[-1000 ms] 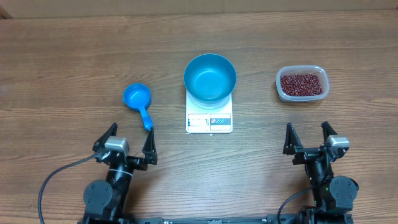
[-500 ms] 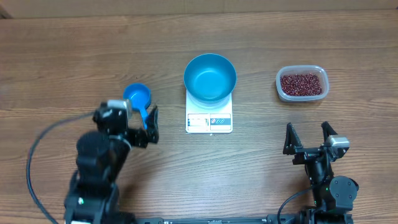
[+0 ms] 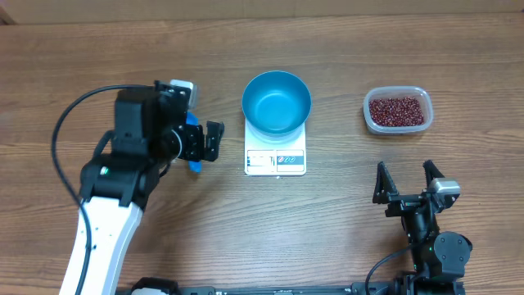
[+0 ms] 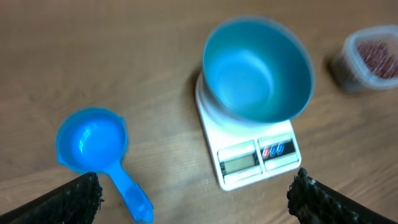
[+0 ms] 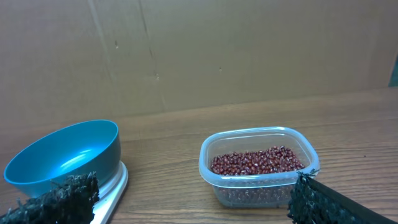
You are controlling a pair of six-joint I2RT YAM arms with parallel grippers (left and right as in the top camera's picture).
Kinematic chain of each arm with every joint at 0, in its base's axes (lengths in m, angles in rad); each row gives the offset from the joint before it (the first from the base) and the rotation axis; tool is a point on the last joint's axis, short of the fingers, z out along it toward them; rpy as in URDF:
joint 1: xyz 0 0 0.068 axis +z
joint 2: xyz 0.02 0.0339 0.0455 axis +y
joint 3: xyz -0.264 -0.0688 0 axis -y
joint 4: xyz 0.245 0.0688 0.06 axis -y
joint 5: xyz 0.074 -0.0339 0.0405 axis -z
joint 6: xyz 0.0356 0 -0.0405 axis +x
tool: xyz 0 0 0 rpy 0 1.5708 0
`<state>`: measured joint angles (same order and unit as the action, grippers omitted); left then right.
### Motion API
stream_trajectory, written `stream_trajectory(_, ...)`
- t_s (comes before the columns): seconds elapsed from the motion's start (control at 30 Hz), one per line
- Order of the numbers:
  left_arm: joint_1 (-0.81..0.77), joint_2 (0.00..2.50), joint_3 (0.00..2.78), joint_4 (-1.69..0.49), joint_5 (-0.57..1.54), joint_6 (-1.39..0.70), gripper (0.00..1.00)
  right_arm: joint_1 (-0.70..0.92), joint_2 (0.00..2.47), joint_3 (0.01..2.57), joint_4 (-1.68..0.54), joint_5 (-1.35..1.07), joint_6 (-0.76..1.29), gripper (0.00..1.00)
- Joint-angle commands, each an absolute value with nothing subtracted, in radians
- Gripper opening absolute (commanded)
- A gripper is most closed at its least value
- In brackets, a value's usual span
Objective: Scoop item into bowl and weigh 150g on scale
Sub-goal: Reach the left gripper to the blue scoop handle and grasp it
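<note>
Stage: a judgement only, but this looks like the opening reach. No scooping has begun and nothing has been weighed.
Left end effector (image 4: 196,179): its jaws are spread wide and it holds nothing. It hangs above the tabletop (image 3: 327,229), over the handle end of the small blue scoop (image 4: 93,140).
Why there: the handle is the only slim part of the scoop that two fingers can close on. Coming down over it is probably the way to pick the scoop up.
Scoop: it lies flat on the wood to the left of the scale, cup up and empty, with the handle pointing toward the robot. In the overhead view the left arm hides most of it.
Right end effector (image 3: 404,182): it is fully open and holds nothing. It is parked well above the tabletop at the near edge, well apart from the tub, so it stays out of the left arm's path.
Blue bowl (image 3: 277,100): it sits upright on the scale and is empty. Placed there, beans can be weighed as they land in it.
Scale (image 3: 276,160): it is at the centre of the tabletop, with its display and buttons facing the robot. The reading is too blurred to tell.
Red-brown beans (image 3: 397,110): all of them are in the clear plastic tub (image 5: 205,158), which has no lid. The tub stands to the right of the scale and does not touch it.
Risk: if the handle is gripped off-centre, the scoop could twist in the jaws.
</note>
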<state>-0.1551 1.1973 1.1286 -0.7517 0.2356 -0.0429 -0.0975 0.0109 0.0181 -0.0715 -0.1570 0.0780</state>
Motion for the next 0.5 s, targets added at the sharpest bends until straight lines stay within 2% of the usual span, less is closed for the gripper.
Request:
stream_trajectory(0.0,-0.154,1.280,1.145,-0.766,0.275,-0.030,1.00,-0.100,0.003,0.008,-0.067,-0.154,0.082,1.00)
stream_trajectory(0.23,-0.072,1.419,1.174,-0.678,0.394,-0.033,1.00,-0.100,0.003,0.008,-0.067,-0.154,0.082,1.00)
stream_trajectory(0.3,0.003,1.509,1.237,-0.684,0.389,-0.001,1.00,-0.100,0.003,0.008,-0.067,-0.154,0.082,1.00)
stream_trajectory(0.47,0.061,1.658,1.356,-0.707,0.295,0.049,0.97,-0.100,0.003,0.008,-0.067,-0.154,0.082,1.00)
